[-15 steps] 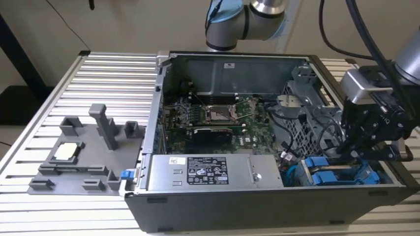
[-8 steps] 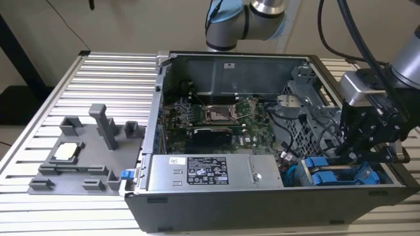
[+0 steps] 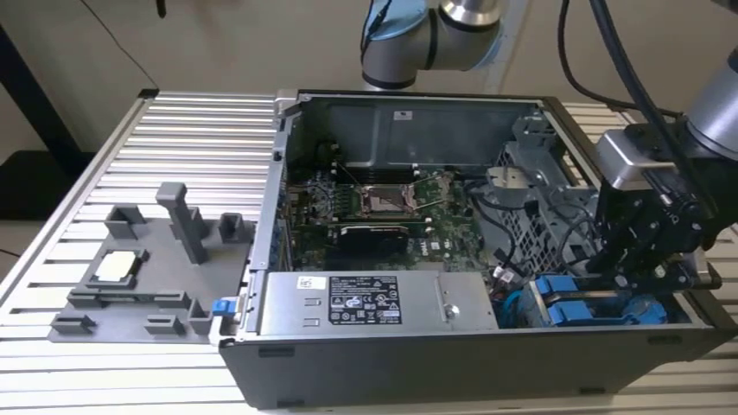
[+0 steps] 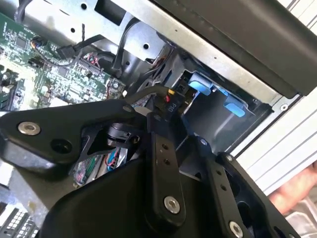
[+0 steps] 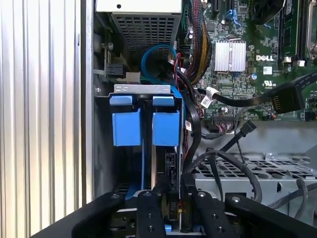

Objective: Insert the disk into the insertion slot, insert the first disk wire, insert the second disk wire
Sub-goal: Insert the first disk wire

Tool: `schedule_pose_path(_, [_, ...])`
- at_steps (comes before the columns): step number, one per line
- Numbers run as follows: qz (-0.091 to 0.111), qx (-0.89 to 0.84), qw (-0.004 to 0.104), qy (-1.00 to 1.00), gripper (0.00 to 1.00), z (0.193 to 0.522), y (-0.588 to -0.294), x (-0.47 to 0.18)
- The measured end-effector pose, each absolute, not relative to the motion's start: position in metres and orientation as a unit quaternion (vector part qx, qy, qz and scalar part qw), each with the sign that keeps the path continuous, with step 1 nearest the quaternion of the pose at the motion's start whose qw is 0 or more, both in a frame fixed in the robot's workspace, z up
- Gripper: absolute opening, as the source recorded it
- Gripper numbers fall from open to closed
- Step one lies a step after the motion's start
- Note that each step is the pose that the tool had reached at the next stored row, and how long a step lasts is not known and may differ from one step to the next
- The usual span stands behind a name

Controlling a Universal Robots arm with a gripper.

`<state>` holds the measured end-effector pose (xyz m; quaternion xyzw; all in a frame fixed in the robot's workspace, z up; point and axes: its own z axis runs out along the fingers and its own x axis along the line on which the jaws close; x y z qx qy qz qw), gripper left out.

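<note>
Fingers [image 4: 163, 148] clamped on wire connector [image 4: 166, 105] | first wrist view: disk [image 5: 166, 128] seated in insertion slot [image 5: 143, 89]

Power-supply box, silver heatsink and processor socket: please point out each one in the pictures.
Power-supply box [image 3: 348, 300], exterior view, on its white label.
Silver heatsink [image 5: 230, 55], first wrist view, on the middle of its fins.
Processor socket [image 3: 384, 201], exterior view, on its centre.

Ahead of the gripper [image 5: 176, 198], the disk [image 5: 166, 129] lies mostly hidden inside the insertion slot [image 5: 143, 89]. The wire plug [image 5: 172, 212] clamped in the gripper is partly covered by it. A pink blur [image 4: 297, 196] beside the gripper, cut by the picture's edge, cannot be identified.
</note>
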<state>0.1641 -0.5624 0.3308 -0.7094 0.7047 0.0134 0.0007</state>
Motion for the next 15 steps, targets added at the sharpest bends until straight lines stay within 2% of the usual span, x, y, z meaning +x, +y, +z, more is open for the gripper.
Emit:
schedule_pose_path(8, [0.014,-0.709,0.000,0.705,0.27,0.349,-0.563,0.164])
schedule_pose_path(15, [0.012,-0.709,-0.001,0.705,0.27,0.380,-0.562,0.164])
